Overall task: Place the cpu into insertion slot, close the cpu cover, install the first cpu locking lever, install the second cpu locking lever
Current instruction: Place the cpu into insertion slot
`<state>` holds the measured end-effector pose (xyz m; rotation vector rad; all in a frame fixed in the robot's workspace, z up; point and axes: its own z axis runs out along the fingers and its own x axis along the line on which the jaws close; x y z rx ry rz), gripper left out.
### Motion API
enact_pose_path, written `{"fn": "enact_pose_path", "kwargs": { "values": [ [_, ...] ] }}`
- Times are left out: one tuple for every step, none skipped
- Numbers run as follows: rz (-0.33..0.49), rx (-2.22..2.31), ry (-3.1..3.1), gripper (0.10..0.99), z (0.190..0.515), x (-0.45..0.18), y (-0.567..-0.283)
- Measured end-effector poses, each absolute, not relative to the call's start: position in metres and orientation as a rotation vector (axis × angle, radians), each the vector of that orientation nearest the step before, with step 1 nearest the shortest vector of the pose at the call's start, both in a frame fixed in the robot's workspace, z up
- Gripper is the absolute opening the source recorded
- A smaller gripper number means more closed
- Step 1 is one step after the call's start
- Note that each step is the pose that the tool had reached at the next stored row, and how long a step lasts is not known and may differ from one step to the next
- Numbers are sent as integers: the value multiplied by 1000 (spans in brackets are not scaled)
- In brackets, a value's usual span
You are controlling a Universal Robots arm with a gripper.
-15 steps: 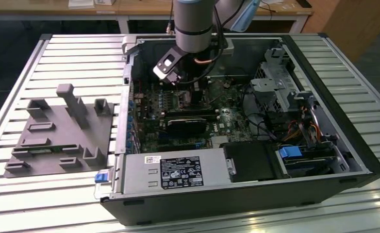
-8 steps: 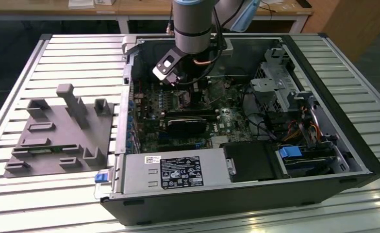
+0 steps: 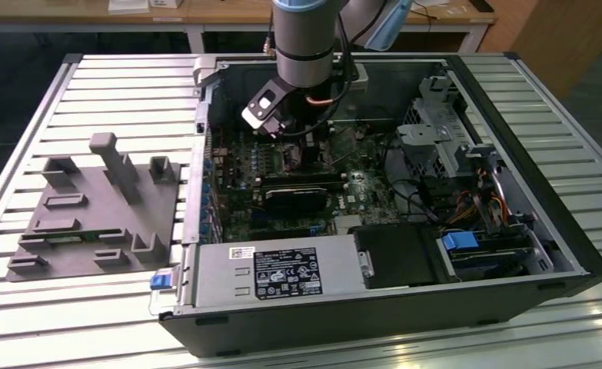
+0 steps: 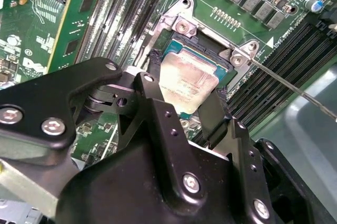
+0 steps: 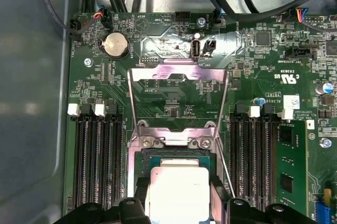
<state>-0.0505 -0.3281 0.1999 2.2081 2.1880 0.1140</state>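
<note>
1. My gripper (image 4: pixel 185 95) is down inside the computer case (image 3: pixel 573 231), over the motherboard (image 5: pixel 253 66). Its two black fingers (image 4: pixel 210 116) are closed in on opposite edges of the cpu (image 4: pixel 184 79) and pinch it between them.
2. The cpu, silver-grey lid facing up, is at the insertion slot (image 4: pixel 210 54). The slot's dark edge and a strip of the chip's green substrate show along the side away from my fingers. I cannot tell whether the chip is fully seated or just above the contacts.
3. In the first wrist view, the cpu (image 5: pixel 179 182) sits squarely between the two finger ends, in line with the slot's metal bracket and its two screws.
4. The cpu cover (image 5: pixel 179 72) is open. It is swung back from the slot on its hinge side, and the board shows through its central window.
5. A thin locking lever (image 4: pixel 295 91) is unlatched. It runs as a bare wire rod along one side of the slot, clear of the cover.
6. Long black memory slots (image 5: pixel 97 166) flank the slot on both sides, and a coin cell battery (image 5: pixel 115 45) lies beyond the open cover.
7. In the exterior view, the power supply (image 3: pixel 270 277) fills the near end of the case. A grey fixture block (image 3: pixel 95 207) sits on the slatted table (image 3: pixel 34 115), on the exterior view's left and right beside the case.
</note>
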Motion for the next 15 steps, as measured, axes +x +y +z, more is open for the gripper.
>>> {"fn": "enact_pose_path", "kwargs": {
  "values": [
    [115, 2209, 2189, 537, 200, -50, -328],
    [117, 2209, 2189, 537, 199, -50, -328],
    [118, 2210, 2190, 537, 199, -50, -328],
    [119, 2211, 2190, 537, 198, -50, -327],
    [121, 2211, 2191, 537, 198, -51, -327],
    [122, 2212, 2191, 537, 197, -51, -327],
    [124, 2213, 2192, 537, 197, -51, -327],
    [125, 2213, 2192, 537, 196, -51, -327],
    [127, 2214, 2193, 537, 196, -51, -327],
    [128, 2215, 2193, 537, 196, -51, -327],
    [129, 2215, 2194, 537, 195, -51, -327],
    [129, 2215, 2194, 537, 195, -51, -327],
    [130, 2215, 2194, 537, 194, -51, -327],
    [129, 2215, 2194, 537, 194, -51, -327],
    [129, 2215, 2194, 537, 193, -51, -327]
  ]
}}
